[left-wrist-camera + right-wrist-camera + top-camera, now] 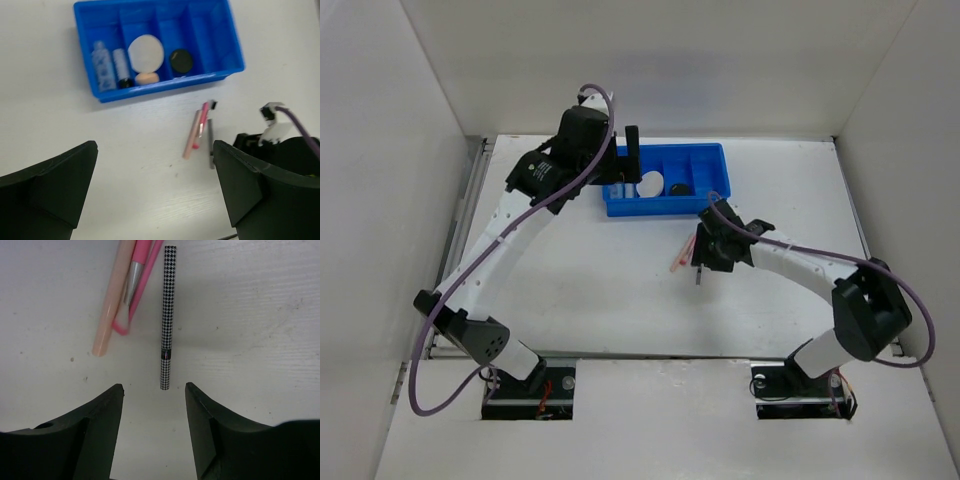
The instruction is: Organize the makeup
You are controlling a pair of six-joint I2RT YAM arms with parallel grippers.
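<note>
The right gripper (pixel 154 388) hangs low over the white table (pixel 260 315) with its fingers spread moderately and nothing between them. Just ahead of the gap lies the houndstooth-patterned pencil (pixel 167 315), in line with the opening and pointing straight away from it. Its near end falls almost between the fingertips without touching either. Ahead and to the left, a pink pencil (pixel 144 275) and a peach-coloured one (pixel 112 295) lie against each other at a slant, close to the patterned pencil but apart from it. A silver piece sits on the pink one, and it could be a brush ferrule rather than a pencil part. The step in hand appears to be picking up the loose pencils, the last items outside the blue tray (pixel 200 79). The next move probably calls for easing forward and down until the fingers straddle the patterned pencil's shaft, then closing without nudging the pink pair. Farther off, the left gripper (pixel 154 150) is held wide and empty, high over the table. Beyond it the tray holds a clear bottle (pixel 102 65), a silver-black tube (pixel 121 67), a round puff (pixel 145 52), a beige sponge (pixel 147 78) and a dark compact (pixel 181 60). Its end compartment looks free for the pencils.
</note>
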